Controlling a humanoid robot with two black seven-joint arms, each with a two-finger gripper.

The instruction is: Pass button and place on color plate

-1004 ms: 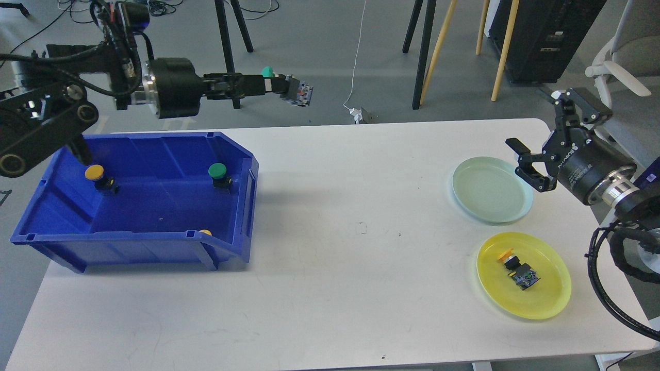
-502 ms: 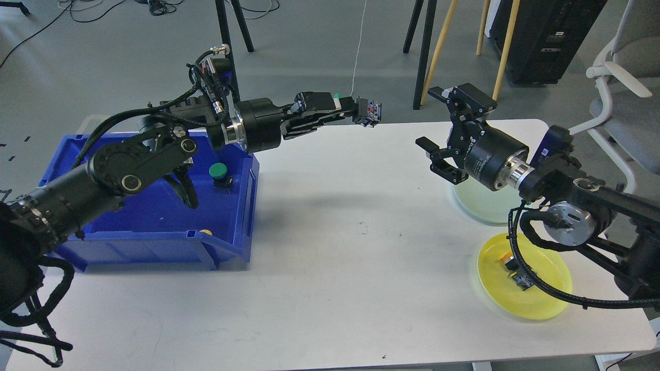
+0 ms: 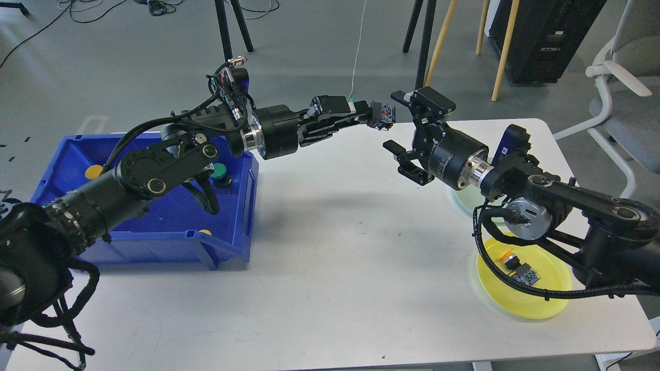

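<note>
Green-capped button point(image 3: 380, 114) horizontal, midair above white table point(image 3: 319, 268).

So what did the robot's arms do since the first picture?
The left claw, shut on the green button all along, carried it rightward from above the blue bin to mid-table. The right claw, open, swung left from beside the green plate to meet it, not gripping yet. The bin's buttons and the yellow plate stayed put.

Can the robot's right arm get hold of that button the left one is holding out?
Probably yes: the right gripper is open, just beside the green button held by the left gripper, with nothing between them.
</note>
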